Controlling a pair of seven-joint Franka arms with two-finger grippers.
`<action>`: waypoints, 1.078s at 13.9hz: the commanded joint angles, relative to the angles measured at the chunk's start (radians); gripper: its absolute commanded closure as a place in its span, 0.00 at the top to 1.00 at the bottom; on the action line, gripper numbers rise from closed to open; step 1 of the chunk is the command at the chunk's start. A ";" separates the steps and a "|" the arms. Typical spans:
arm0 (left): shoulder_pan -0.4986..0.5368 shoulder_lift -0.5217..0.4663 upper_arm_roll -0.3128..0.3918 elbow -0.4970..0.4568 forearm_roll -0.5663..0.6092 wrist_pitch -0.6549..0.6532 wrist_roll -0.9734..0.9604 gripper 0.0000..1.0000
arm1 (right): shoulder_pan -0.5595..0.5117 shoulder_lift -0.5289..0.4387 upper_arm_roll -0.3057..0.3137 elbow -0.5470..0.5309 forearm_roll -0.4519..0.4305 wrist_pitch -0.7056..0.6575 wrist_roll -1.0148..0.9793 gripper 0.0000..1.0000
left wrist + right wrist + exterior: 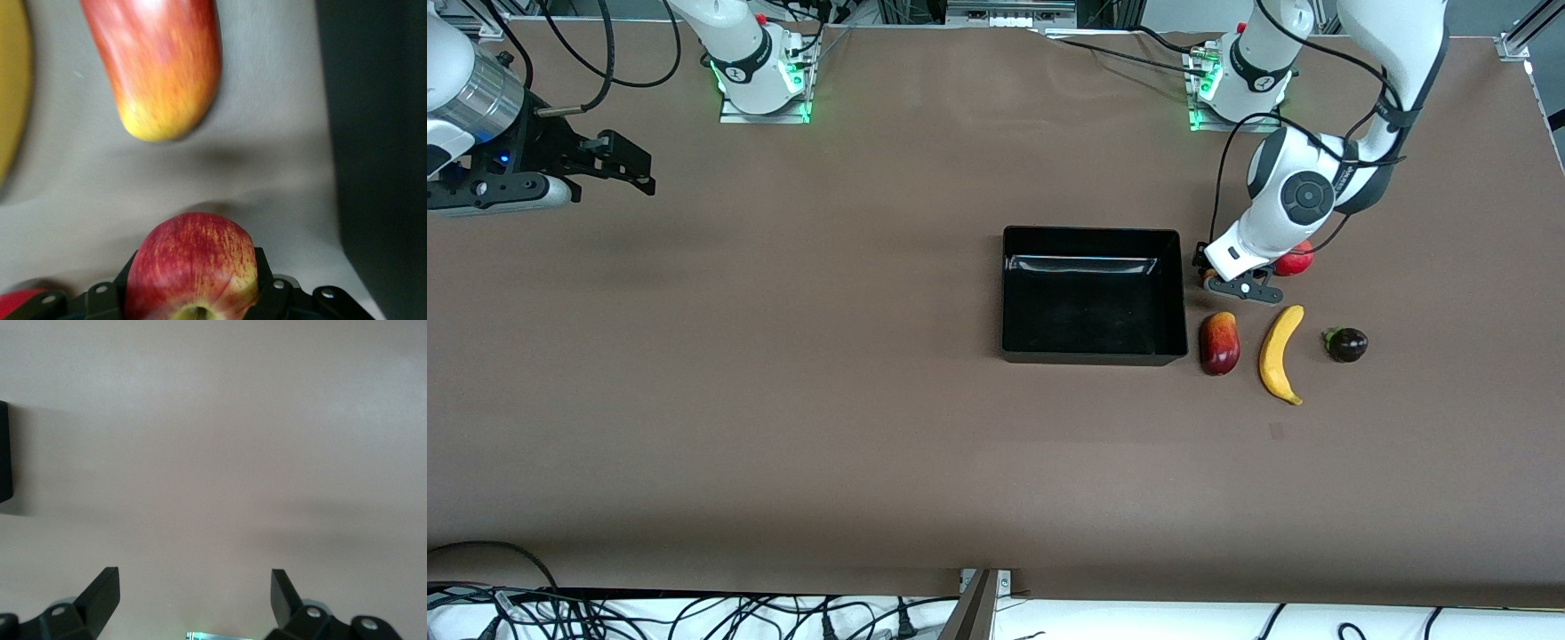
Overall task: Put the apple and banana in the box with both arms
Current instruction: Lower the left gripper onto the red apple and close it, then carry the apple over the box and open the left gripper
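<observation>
Clamped on the apple (192, 267), my left claw (1209, 277) sits low at the table (783, 400), just beside the box (1092, 295) wall at the left arm's end. Its two black fingers (265, 275) press the fruit's sides, so the jaws stand only as wide as the apple, whose red skin with yellow streaks fills the gap between them. Whether the apple rests on the table or is lifted off it, I cannot tell.

Nearer the front camera than this claw lies the mango (1219, 343), dark red going orange-yellow at one end, close beside the box's corner. The banana (1280, 354) lies beside the mango, toward the left arm's end of the table, apart from my claw and untouched. A dark purple fruit with a green stem (1346, 344) sits next to the banana, still closer to that end. An evenly red round fruit (1295, 260) shows partly under my left forearm, just beside the claw.

The box is black, open-topped, with nothing in it.

My right claw (618, 164) waits in the air over bare table at the right arm's end, well apart from the box; its fingers (101, 595) are spread wide and hold nothing.
</observation>
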 commanded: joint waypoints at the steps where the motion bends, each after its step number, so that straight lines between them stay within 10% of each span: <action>1: -0.001 -0.109 -0.043 0.169 0.014 -0.307 -0.040 0.01 | -0.023 0.020 0.021 0.042 -0.020 -0.001 -0.003 1.00; 5: -0.015 -0.023 -0.172 0.438 0.008 -0.578 -0.254 0.02 | -0.017 0.034 0.021 0.068 -0.040 0.005 -0.003 1.00; 13: -0.091 0.305 -0.229 0.426 0.015 -0.262 -0.393 0.13 | -0.021 0.049 0.014 0.071 -0.046 0.021 0.006 1.00; 14: -0.093 0.322 -0.229 0.421 0.015 -0.245 -0.401 0.27 | -0.023 0.049 0.014 0.071 -0.046 0.021 0.006 1.00; 15: -0.094 0.325 -0.229 0.421 0.015 -0.245 -0.421 0.70 | -0.026 0.051 0.012 0.071 -0.048 0.025 0.004 1.00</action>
